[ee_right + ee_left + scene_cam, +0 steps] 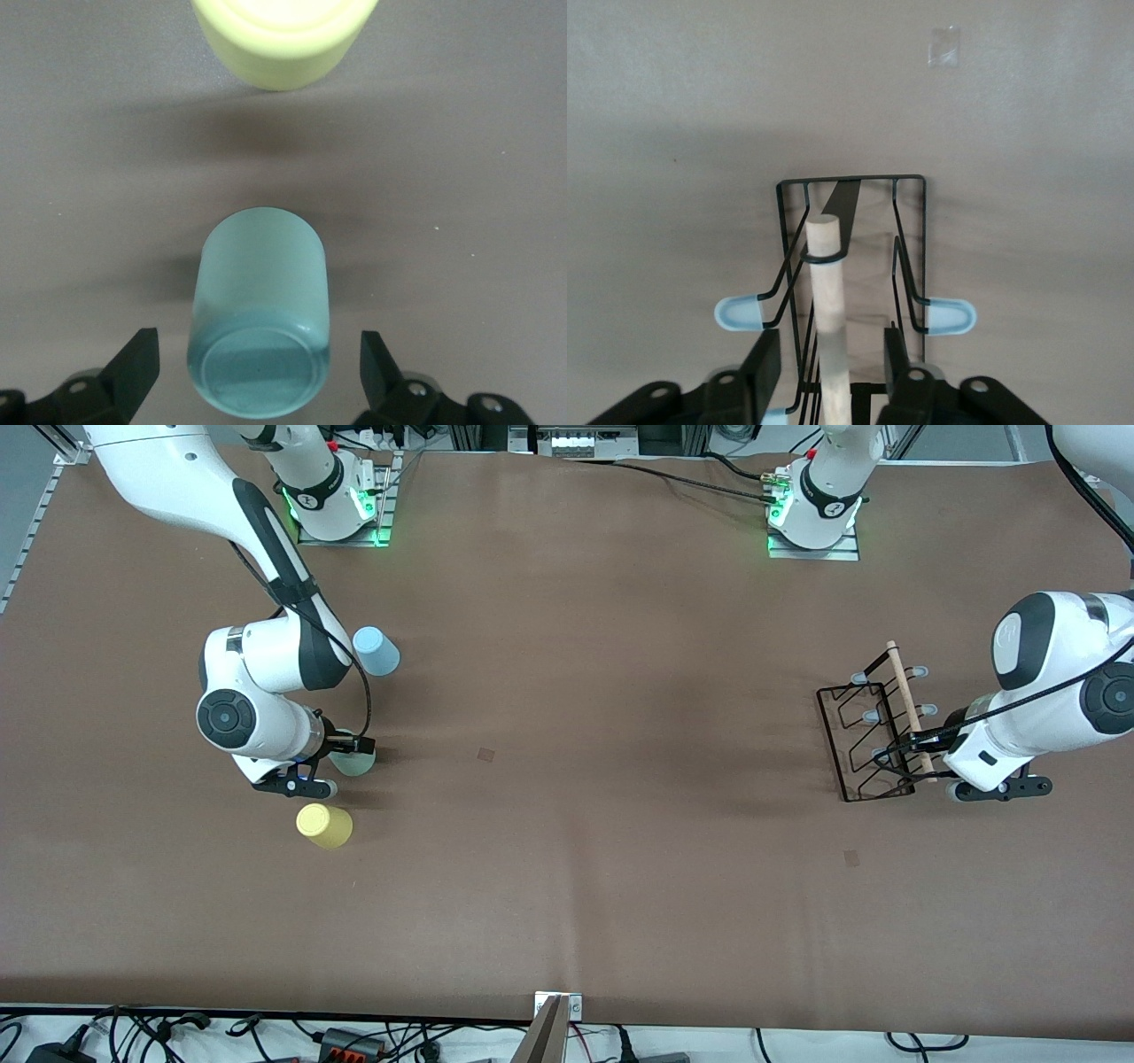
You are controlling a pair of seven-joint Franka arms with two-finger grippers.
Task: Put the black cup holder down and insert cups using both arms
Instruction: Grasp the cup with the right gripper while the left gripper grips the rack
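Left gripper point(829, 376) straddles wooden handle point(827, 292) (fingers apart); right gripper point(257, 372) flanks green cup point(259, 323).

In the right wrist view, the frame edge cuts off most of the yellow cup point(285, 40) past the fingers point(133, 367). In the left wrist view, the wooden rod handle point(828, 310) runs out of frame between the fingers point(760, 372). In the front view, the right arm hides much of the green cup point(356, 760).

White jointed arms point(266, 655), grey bands, black cables, black jaws
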